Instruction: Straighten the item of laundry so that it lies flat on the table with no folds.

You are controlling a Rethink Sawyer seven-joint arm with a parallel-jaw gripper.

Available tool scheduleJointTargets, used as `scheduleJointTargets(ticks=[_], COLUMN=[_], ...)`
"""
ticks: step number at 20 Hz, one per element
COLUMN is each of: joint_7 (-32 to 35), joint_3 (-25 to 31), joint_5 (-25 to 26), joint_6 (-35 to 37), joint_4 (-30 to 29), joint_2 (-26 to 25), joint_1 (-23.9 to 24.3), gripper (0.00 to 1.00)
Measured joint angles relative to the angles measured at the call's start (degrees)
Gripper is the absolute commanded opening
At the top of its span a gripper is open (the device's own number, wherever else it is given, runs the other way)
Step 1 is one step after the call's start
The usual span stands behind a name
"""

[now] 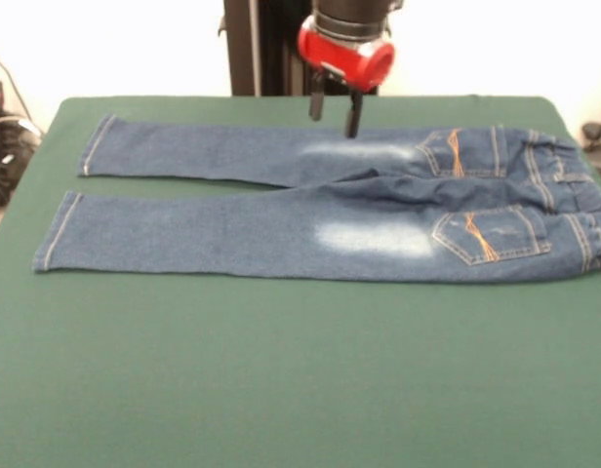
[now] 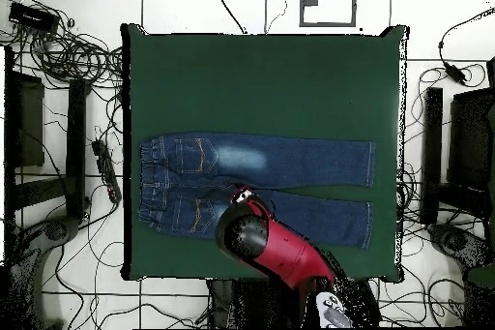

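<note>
So the jeans (image 1: 320, 205) are laid out back side up on the green table (image 1: 281, 380), on the far half in the front view, w/ lots of bare felt on the near side. Waistband (image 1: 564, 190) is at the right, both legs run out to the left w/ the cuffs (image 1: 71, 200) near the left edge. Legs are pretty much straight and side by side, a thin strip of green showing between them toward the cuffs. There's some bunching around the crotch/seat where the two legs meet, plus the elastic waist looks puckered. Both back pockets w/ orange stitching visible, faded whitish patches just left of them.

Gripper (image 1: 335, 105) hangs over the far leg, about mid-length, fingers (image 1: 353, 115) apart and holding nothing, tips well above the denim afaict. In the overhead the red arm (image 2: 280, 247) covers part of that leg.
</note>
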State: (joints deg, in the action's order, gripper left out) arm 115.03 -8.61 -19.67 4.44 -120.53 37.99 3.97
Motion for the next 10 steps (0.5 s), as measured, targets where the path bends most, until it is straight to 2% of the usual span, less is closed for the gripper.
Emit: scheduleJointTargets(ticks=[4,10], joint_7=[0.4,3.0], joint_3=[1.1,1.4], joint_5=[-1.9,-6.2], joint_6=[-0.3,-0.3], joint_4=[0.0,-0.2], joint_2=[0.0,0.0], joint_1=[-1.3,-6.1], gripper=[1.00,1.00])
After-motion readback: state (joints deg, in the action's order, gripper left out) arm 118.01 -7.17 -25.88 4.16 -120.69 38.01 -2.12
